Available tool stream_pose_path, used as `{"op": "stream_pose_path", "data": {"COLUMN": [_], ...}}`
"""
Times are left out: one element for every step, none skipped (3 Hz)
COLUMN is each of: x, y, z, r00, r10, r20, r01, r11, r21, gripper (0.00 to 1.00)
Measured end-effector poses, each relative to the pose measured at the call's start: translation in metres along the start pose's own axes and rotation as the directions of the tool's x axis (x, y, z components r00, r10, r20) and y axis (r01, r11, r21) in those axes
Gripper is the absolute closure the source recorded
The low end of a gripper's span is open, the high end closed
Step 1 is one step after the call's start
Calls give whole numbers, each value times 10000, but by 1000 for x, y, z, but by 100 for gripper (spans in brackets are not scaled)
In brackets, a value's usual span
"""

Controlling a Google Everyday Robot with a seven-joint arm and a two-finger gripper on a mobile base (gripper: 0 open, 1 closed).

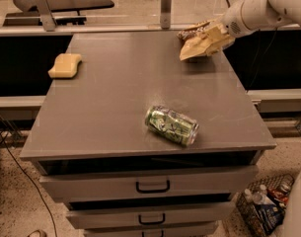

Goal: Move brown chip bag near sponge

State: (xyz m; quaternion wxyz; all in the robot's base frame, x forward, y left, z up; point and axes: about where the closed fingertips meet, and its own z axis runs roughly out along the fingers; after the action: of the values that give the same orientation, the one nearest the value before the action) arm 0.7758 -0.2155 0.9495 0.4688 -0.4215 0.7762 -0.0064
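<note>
- We see the gripper (223, 32) at the far right corner of the gray tabletop (125, 88), at the end of a white arm (258, 9) that reaches in from the upper right.
- Its fingers are clamped on the right end of the brown chip bag (202, 42).
- The bag is tilted, with its tan side turned toward us and its dark top edge showing behind. Its left tip points down toward the tabletop, and we cannot tell whether that tip touches the surface.
- The sponge (65, 65) lies flat near the left edge of the tabletop, well apart from the bag, with most of the width of the surface between them.
- A crushed green can (171, 126) lies on its side toward the front of the tabletop, right of the middle, apart from both the bag and the sponge.
- Below the tabletop we see drawers (152, 185) with dark handles.
- On the floor at the lower right stands a basket (244, 212) holding bottles.
</note>
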Motion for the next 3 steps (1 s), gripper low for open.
{"op": "stream_pose_path", "data": {"x": [0,-10,-45], "y": [0,7,36], "z": [1,9,32], "r00": [10000,9988,9872], "r10": [8,-144,-330], "r20": [-6,469,1559], "r01": [-8,158,535], "r11": [10000,9994,9902], "r21": [-6,-306,-1292], "gripper": [100,100,100]}}
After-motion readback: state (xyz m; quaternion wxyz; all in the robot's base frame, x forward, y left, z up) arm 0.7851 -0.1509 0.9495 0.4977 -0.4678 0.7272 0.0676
